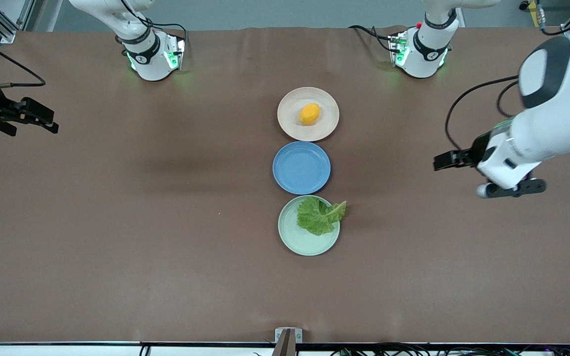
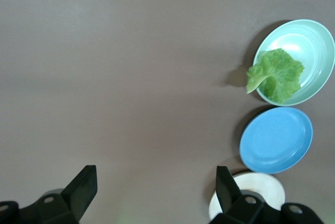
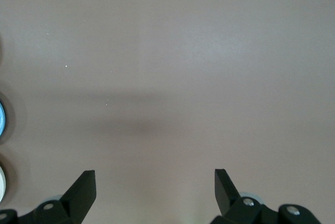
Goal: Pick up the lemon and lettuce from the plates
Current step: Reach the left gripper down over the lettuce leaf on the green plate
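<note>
lemon (image 1: 309, 114): small, firm, smooth orange-yellow oval; may roll. Pinch across the short middle.
lettuce (image 1: 320, 215): one crinkled green leaf, light, limp, tears easily. Take the paler stalk end, which hangs over the rim.
lemon spot: on beige-pink plate (image 1: 328, 126), well apart from both grippers.
lettuce spot: on mint plate (image 1: 295, 242), nearest to the left gripper.
blue plate (image 1: 301, 167): bare, between them.
left gripper (image 1: 455, 170): jaws wide, empty, over bare table (image 1: 117, 222).
right gripper (image 1: 30, 117): jaws wide, empty, waiting at its table end.
</note>
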